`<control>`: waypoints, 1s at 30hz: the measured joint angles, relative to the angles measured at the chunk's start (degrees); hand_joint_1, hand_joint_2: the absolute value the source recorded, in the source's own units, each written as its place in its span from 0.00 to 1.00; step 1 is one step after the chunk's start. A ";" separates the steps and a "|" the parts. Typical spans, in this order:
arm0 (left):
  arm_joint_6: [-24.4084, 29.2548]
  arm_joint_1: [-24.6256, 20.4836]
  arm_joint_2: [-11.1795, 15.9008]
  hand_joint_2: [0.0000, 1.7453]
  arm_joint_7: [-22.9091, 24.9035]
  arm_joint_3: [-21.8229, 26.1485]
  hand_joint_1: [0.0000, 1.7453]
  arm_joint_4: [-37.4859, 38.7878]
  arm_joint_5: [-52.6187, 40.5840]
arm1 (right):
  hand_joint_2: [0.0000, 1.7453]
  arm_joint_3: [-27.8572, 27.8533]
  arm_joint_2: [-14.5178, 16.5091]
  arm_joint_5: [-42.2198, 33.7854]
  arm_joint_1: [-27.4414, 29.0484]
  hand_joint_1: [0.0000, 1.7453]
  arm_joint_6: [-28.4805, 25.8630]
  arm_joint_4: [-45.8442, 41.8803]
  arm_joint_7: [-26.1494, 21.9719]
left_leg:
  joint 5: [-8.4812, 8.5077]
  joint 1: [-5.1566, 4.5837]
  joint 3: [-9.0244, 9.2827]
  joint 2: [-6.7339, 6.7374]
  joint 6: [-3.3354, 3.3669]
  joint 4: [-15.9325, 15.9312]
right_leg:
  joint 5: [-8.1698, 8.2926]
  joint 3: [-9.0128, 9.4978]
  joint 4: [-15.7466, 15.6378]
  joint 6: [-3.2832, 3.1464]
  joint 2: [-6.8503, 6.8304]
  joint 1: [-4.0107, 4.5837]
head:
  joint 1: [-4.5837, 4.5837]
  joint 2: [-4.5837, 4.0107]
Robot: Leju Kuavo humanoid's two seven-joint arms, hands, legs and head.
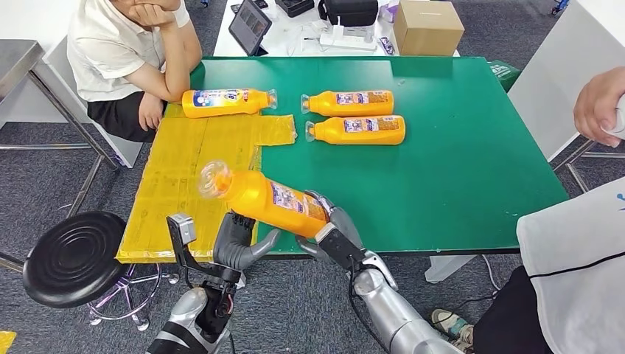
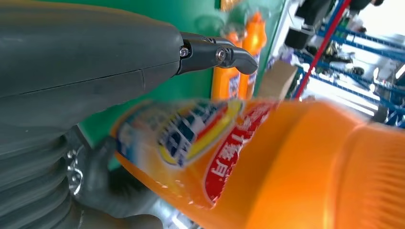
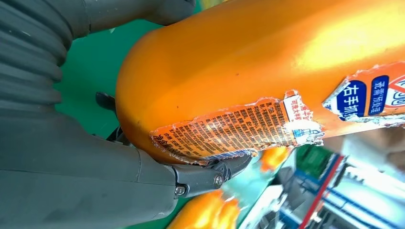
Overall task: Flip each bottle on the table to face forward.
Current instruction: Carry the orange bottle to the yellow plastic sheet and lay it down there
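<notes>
- The held bottle [image 1: 262, 198], glossy orange plastic with a torn paper label, is nearest the camera; it hangs tilted above the near edge of the bench [image 1: 457, 177], clear cap toward the left and away.
- The right hand [image 1: 332, 230] grips its base end, fingers [image 3: 210, 174] wrapped around the round bottom, silver arm rising from below.
- The left hand [image 1: 237, 243] sits just under the bottle's middle, palm facing inward, fingers [image 2: 217, 52] spread wide; whether it touches the bottle I cannot tell.
- Four bottles in all: three more lie flat on the far half of the bench, a single bottle [image 1: 227, 102] on the left and a pair of bottles [image 1: 352, 116] side by side at the centre.
- The bench top is smooth green, with a crinkled yellow sheet [image 1: 188, 177] over its left part.
- A round black stool [image 1: 72, 258] stands to the left.
- One seated person [image 1: 125, 51] leans at the far left corner; another person [image 1: 582, 243] stands at the right.
</notes>
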 joint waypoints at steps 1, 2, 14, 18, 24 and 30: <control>-0.27 -0.20 -0.08 1.00 0.02 -0.30 0.00 0.01 0.32 | 1.00 0.98 0.10 -0.42 0.06 1.00 -0.02 -0.22 0.00 | 0.00 0.00 0.00 0.00 0.00 0.00 | 0.00 0.00 0.00 0.00 0.00 0.00 | 0.01 0.00; -0.45 -0.42 -0.16 1.00 0.03 -0.58 0.00 0.02 0.58 | 1.00 1.89 0.16 -0.78 0.08 1.00 -0.04 -0.35 0.00 | 0.00 0.00 -0.01 0.00 0.00 0.00 | 0.00 0.00 0.00 0.00 0.00 0.00 | 0.01 0.00; -2.03 -1.59 -0.44 1.00 -1.33 -2.02 1.00 -0.07 2.05 | 1.00 7.13 0.51 -2.38 -0.45 0.95 0.41 -0.17 -0.01 | 0.01 0.00 -0.01 0.00 0.00 0.00 | 0.00 0.00 0.01 0.00 0.00 0.00 | -0.01 0.00; -2.60 -1.86 -0.44 1.00 -3.17 -2.15 1.00 -0.27 2.03 | 1.00 7.75 0.89 -2.75 -1.25 0.38 2.23 0.44 -0.04 | 0.01 0.00 -0.01 0.00 0.00 0.00 | 0.00 0.00 0.01 0.00 0.00 0.00 | -0.01 0.00; -6.20 -1.82 -0.24 1.00 -4.59 -2.02 1.00 -0.61 3.65 | 1.00 7.96 0.97 -5.27 -2.09 0.00 10.76 1.45 -0.24 | 0.01 0.00 -0.01 0.00 0.00 0.00 | 0.00 0.01 0.01 0.00 0.00 0.00 | 0.00 0.00; -7.76 -1.52 0.22 1.00 -4.73 -1.93 1.00 -1.42 4.09 | 0.75 7.92 0.95 -5.97 -2.38 0.00 15.04 2.20 -0.25 | 0.01 0.00 -0.01 0.00 0.00 0.00 | 0.00 0.00 0.01 0.00 0.00 0.00 | -0.01 0.00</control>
